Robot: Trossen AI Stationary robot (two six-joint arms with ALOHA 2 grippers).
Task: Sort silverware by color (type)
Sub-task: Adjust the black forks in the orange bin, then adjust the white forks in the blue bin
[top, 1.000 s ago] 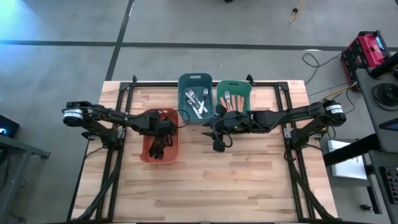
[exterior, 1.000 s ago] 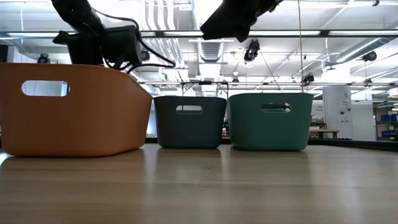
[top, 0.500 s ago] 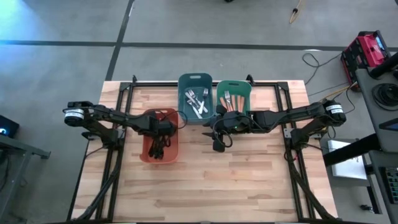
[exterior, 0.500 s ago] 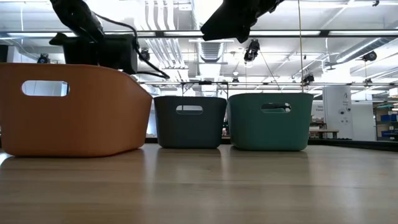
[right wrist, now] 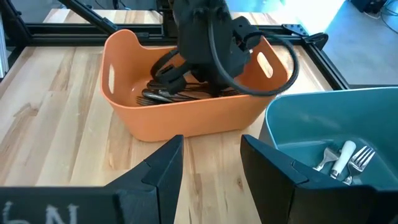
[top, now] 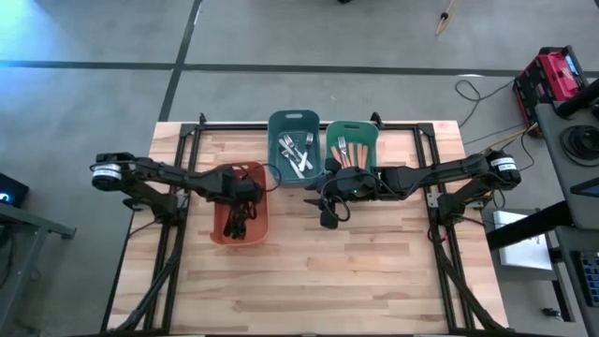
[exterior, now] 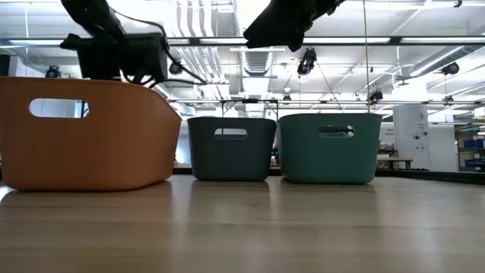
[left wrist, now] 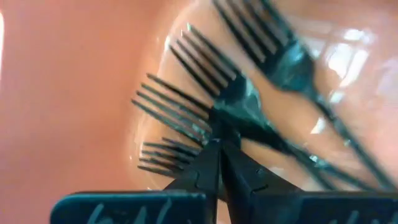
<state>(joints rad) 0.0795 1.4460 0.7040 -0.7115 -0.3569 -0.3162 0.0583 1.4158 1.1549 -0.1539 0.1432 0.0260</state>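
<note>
On the wooden table (top: 374, 253), left gripper (left wrist: 219, 152) together among dark forks (left wrist: 205, 102), right gripper (right wrist: 211, 162) apart.

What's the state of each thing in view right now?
Left gripper: shut, down inside the salmon bin among the dark forks.
Right gripper: open, empty, above bare table.
Salmon bin: upright, holds dark forks.
Blue bin: upright, holds silver forks.
Green bin: upright, holds orange-handled pieces.

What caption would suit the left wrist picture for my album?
The left tool, shut, reaches among dark forks lying in the salmon bin.
</note>
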